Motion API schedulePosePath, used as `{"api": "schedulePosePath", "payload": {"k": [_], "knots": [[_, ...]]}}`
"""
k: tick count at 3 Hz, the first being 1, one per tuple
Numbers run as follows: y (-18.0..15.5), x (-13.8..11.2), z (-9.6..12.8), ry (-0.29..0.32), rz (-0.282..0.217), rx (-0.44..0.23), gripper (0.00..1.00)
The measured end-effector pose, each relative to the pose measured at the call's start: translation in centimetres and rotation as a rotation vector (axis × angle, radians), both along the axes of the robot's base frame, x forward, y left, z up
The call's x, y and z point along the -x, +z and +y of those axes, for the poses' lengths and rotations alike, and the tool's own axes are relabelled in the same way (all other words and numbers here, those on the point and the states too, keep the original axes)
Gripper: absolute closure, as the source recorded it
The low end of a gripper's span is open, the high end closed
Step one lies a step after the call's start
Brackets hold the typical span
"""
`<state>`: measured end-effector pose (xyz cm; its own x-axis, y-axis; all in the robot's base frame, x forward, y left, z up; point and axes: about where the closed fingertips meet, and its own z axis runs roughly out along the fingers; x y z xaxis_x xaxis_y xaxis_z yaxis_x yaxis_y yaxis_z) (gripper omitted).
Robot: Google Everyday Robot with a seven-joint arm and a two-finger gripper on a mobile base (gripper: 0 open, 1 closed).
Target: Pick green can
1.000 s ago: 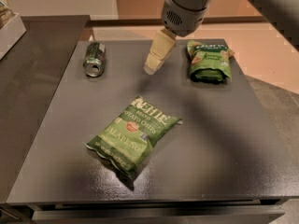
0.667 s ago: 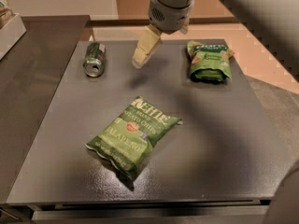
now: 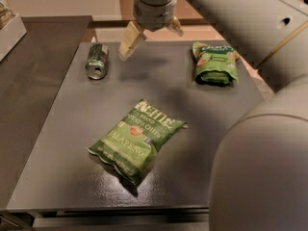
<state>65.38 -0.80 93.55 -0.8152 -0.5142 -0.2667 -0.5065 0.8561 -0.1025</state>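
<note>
The green can [image 3: 96, 61] lies on its side at the back left of the dark table [image 3: 72, 129], its silver pull-tab end facing me. My gripper [image 3: 150, 35] hangs above the table's back edge, just right of the can and apart from it. Its two cream fingers are spread, one finger [image 3: 130, 41] reaching down toward the can and the other [image 3: 175, 26] behind the wrist. It holds nothing.
A flat green jalapeno chip bag [image 3: 136, 139] lies in the middle of the table. A smaller green snack bag [image 3: 214, 62] lies at the back right. My arm's large grey link [image 3: 260, 167] fills the lower right. A pale box [image 3: 9, 30] stands at far left.
My gripper has moved left toward the can and slightly back. Its second finger now shows. The arm's grey link has swung into the lower right. The can and bags have not moved.
</note>
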Motion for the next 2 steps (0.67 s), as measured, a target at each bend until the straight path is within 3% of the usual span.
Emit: {"api": "schedulePosePath", "payload": {"k": [1,2], "knots": [[-0.03,-0.81,1.79,-0.059,-0.02,-0.029,0.0],[-0.04,-0.81,1.79,-0.059,-0.02,-0.029,0.0]]}}
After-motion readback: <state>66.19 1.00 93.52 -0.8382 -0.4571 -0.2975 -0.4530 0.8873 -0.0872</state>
